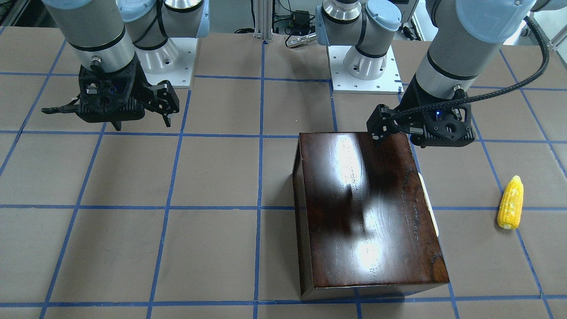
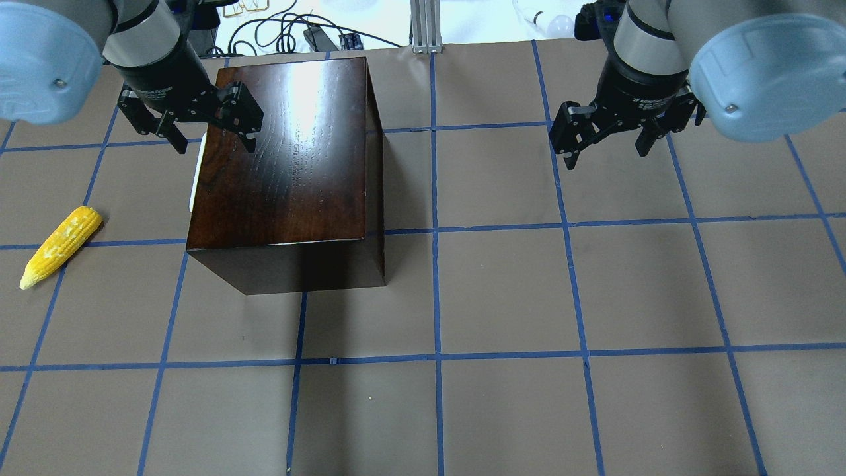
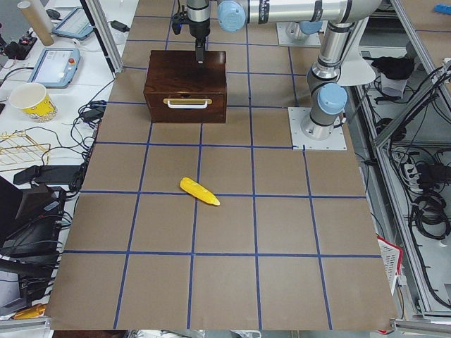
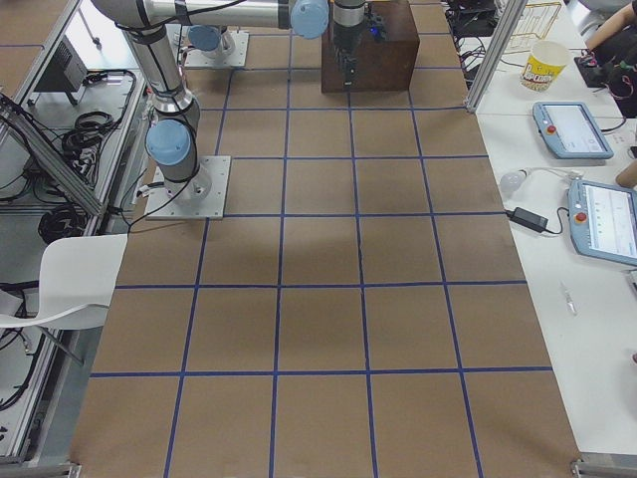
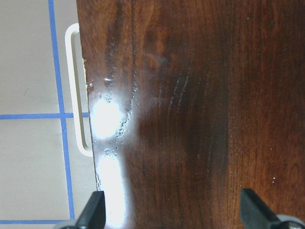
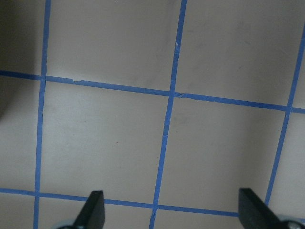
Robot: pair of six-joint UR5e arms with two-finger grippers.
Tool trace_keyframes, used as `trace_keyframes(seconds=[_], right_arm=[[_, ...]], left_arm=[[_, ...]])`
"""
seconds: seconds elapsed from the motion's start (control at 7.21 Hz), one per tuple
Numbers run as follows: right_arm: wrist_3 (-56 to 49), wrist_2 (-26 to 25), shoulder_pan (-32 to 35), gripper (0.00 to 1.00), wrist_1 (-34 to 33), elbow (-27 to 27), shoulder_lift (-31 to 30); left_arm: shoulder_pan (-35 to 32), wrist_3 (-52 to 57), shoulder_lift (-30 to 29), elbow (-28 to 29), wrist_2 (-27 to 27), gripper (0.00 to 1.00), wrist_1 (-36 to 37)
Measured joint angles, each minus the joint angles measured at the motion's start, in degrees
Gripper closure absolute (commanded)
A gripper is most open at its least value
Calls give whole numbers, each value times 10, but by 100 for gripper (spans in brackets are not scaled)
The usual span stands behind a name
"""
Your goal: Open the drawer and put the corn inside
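Spread left fingers (image 2: 246, 125) are hovering over the glossy dark-brown wooden box (image 2: 284, 152); descending here is risking missing the white curved handle (image 5: 71, 86) beside them.

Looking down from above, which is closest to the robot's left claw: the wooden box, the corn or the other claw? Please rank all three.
Measured from the left gripper in the overhead view:
1. The wooden box, right beneath it.
2. The corn, on the table out past the box's left side.
3. The right gripper, far across on the right.
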Motion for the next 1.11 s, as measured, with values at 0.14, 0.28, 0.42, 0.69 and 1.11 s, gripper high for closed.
trace_keyframes(seconds=[0.14,0.28,0.42,0.69,1.11], right_arm=[[0,0,-1,0,0,0,0],[0,0,-1,0,0,0,0],[0,0,-1,0,0,0,0],[0,0,-1,0,0,0,0],[0,0,0,0,0,0,0]], left_arm=[[0,-4,2,0,-3,0,0],[-1,-6,4,0,-3,0,-1],[0,-7,6,0,0,0,-3],[0,-8,6,0,0,0,-7],[1,-6,8,1,-1,0,-8]])
